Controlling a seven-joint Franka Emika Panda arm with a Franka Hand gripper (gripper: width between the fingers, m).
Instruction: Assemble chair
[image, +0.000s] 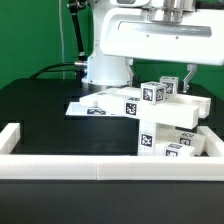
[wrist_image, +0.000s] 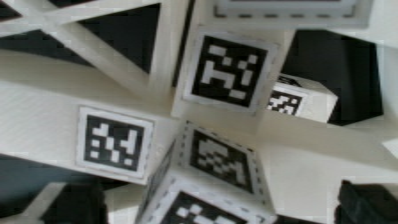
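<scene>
A black table is sitting before a green backdrop, a white rail running along its near edge. The arm is reaching down over the chair, stacked at the near right corner. The gripper is open. The marker board is lying mid-table.

- We see a green backdrop filling the space behind the far edge of the tabletop.
- A black tabletop spreads under even, soft light.
- A plain white border rail runs along the near edge, turning up both side edges.
- The marker board lies flat toward the far edge.
</scene>
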